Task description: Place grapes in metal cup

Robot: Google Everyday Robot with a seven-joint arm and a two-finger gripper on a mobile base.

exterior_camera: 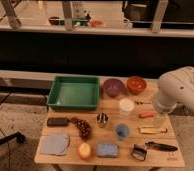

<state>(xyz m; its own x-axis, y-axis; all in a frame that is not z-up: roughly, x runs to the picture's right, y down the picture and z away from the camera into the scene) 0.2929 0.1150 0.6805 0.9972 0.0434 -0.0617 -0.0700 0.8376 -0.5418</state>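
Note:
The grapes [82,127], a dark reddish-purple bunch, lie on the wooden table [162,160] left of centre. The metal cup [102,119], small and shiny, stands upright just right of the bunch, close to it but apart. My white arm [177,90] comes in from the right. My gripper [160,120] hangs below the arm over the table's right side, far right of the grapes and cup. It holds nothing that I can see.
A green tray [74,92], a purple bowl [113,86] and an orange bowl [136,84] stand at the back. A white cup [126,106], blue cup [121,131], black rectangle [57,121], apple [84,150], blue sponge [107,149] and grey cloth [55,144] surround the grapes.

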